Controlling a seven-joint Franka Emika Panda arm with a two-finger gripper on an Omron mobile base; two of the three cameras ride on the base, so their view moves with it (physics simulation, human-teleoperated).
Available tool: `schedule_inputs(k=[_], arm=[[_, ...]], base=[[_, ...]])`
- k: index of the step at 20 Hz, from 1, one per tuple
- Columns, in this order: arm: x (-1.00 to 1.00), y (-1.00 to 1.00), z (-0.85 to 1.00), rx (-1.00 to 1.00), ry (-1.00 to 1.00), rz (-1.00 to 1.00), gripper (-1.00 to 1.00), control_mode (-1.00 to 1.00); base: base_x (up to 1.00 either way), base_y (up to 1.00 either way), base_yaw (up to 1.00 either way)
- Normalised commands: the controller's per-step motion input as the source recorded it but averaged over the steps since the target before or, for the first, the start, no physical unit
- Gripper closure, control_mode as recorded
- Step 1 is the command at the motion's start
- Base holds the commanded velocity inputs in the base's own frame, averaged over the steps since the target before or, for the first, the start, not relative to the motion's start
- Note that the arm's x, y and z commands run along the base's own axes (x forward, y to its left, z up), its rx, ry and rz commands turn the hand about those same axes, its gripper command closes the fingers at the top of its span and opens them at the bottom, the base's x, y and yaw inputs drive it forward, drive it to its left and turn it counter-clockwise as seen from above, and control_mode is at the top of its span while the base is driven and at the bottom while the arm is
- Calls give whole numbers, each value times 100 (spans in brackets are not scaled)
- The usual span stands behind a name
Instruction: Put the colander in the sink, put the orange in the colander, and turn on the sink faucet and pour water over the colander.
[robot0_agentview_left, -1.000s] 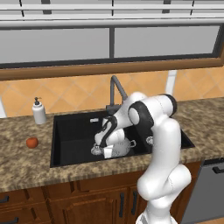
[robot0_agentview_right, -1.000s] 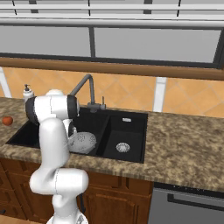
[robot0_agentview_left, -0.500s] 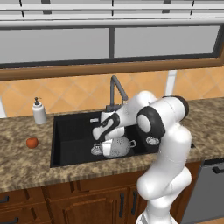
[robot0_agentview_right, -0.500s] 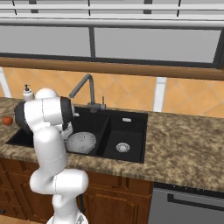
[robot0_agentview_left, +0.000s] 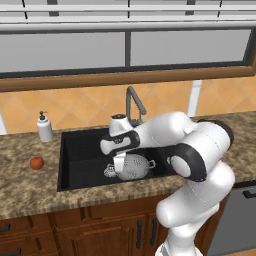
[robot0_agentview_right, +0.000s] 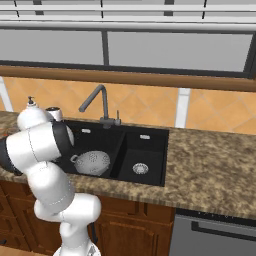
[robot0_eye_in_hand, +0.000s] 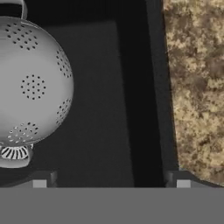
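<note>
- One small round reddish-orange fruit, the orange (robot0_agentview_left: 36, 162), sits on speckled granite counter (robot0_agentview_left: 30, 185), left of the black double-basin sink (robot0_agentview_left: 82, 150), well apart from the hand.
- Perforated pale grey metal colander (robot0_agentview_left: 134, 166) lies tipped in the sink's wider basin.
- Gripper (robot0_agentview_left: 119, 164), fingers apart, empty, hangs just beside the colander; the orange lies leftward.

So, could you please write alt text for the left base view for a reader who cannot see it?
A white robot arm reaches over a black sink where a grey colander sits in the basin, its gripper open beside it. An orange and a soap dispenser stand on the counter to the left.
</note>
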Motion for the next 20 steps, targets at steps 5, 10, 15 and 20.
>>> schedule_inputs(k=[5, 10, 15, 20], arm=[[-37, 18, 65, -3, -14, 45, -100, -100], [-50, 7, 55, -2, -17, 73, -100, -100], [-37, 13, 43, 0, -11, 90, -100, -100], [-15, 38, 48, 1, -1, 72, -100, -100]], base=[[0, 0, 0], [0, 0, 0], [0, 0, 0], [0, 0, 0]])
